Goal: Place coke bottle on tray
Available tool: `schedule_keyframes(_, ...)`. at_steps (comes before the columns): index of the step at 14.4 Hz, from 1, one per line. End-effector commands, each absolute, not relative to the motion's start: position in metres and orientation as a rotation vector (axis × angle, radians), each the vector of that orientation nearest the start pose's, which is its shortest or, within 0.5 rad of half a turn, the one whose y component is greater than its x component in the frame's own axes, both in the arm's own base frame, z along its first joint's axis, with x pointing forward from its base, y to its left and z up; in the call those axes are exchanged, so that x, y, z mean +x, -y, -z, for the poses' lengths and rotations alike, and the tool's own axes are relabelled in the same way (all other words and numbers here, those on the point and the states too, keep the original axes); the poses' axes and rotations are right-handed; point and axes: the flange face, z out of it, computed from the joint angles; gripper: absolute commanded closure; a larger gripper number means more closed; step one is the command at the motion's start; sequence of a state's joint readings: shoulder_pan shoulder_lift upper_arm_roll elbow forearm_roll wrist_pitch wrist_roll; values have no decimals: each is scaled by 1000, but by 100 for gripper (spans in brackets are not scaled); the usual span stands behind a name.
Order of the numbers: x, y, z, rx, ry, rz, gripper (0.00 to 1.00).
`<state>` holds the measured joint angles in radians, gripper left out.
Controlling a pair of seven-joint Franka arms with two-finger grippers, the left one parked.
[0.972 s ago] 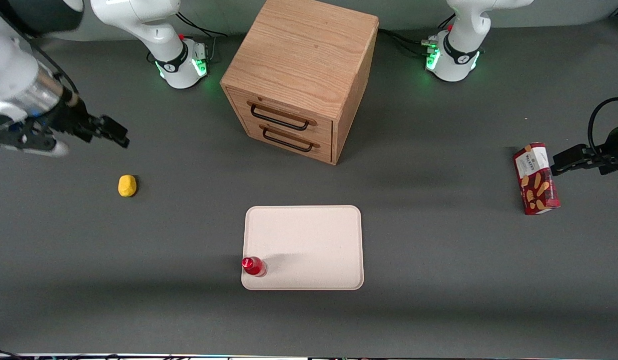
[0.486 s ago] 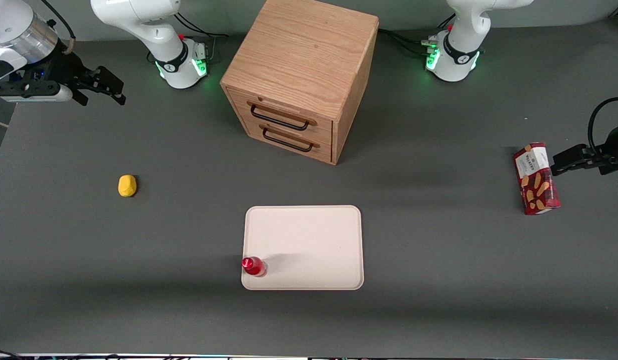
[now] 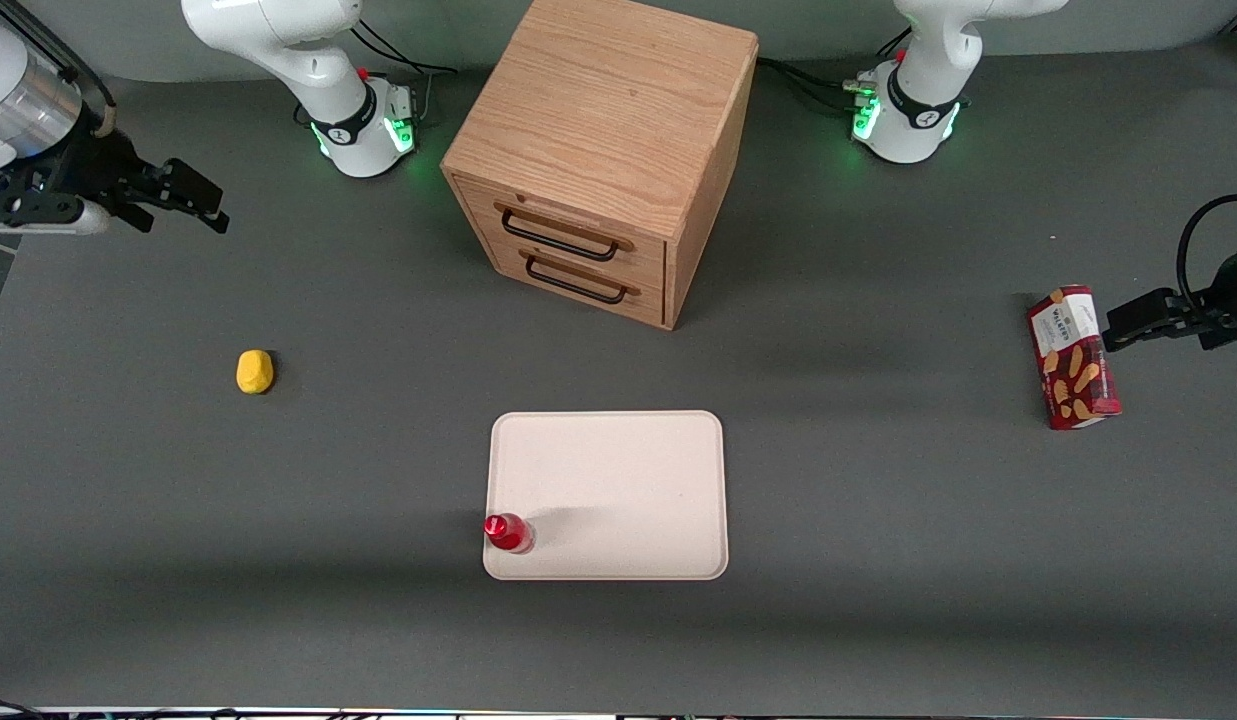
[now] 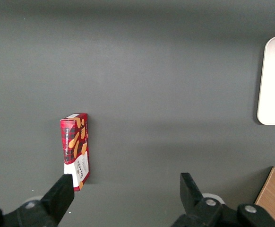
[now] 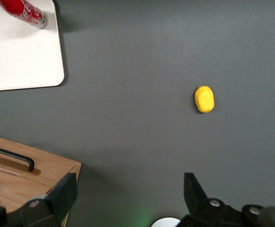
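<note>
Change: the hand [image 3: 183, 195] has shifted slightly toward the working arm's end of the desk [image 3: 378, 470] since half a second ago; everything else stayed put.
Hand: fingers spread wide, holding nothing, well apart from the tray [image 3: 618, 480].
Coke bottle [image 3: 507, 532]: upright on the tray, at its near corner by the rim.
Count: one bottle, one tray, one wooden cabinet [image 3: 603, 150], one yellow lump [image 3: 254, 371], one snack box [image 3: 1073, 356].
Room: open desk surrounds the tray.
</note>
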<state>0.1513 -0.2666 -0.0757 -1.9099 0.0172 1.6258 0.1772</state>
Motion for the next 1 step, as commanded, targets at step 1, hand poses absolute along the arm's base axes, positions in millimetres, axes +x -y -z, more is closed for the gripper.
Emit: schedule_keyframes(1,487,-32,-611,-3121,-127,-60,0)
